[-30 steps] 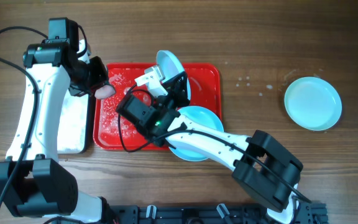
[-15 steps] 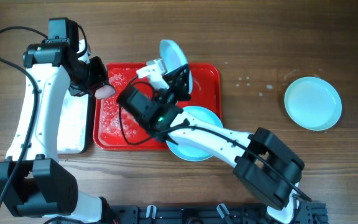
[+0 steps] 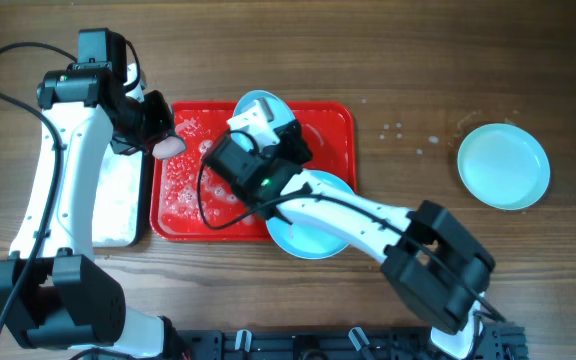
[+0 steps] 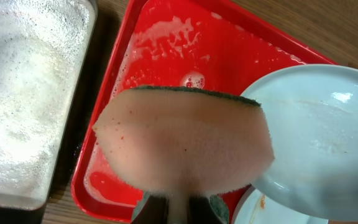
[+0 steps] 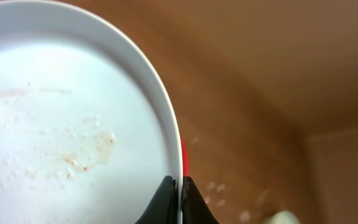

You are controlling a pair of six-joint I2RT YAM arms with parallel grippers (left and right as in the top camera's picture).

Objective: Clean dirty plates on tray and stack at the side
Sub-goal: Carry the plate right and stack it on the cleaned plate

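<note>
Pinching the rim of a smeared plate (image 5: 73,124), the right gripper (image 5: 179,198) holds it tilted above the foamy red tray (image 3: 340,125), near its far edge. The left gripper (image 3: 156,128) is clamped on a sponge (image 4: 185,143) over the tray's left rim. A second plate (image 3: 298,240) overlaps the tray's near right corner, and a third plate (image 3: 503,165) sits on the surface well right of it.

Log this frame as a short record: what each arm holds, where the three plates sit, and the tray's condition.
left gripper: jaws shut on the sponge, over the tray's left edge
right gripper: jaws shut on the rim of the held plate, raised over the tray, faint residue on it
second plate: on the tray's lower right corner in the overhead view, overhanging the rim
third plate: on the table, far right, apart
tray: red, foam-smeared
</note>
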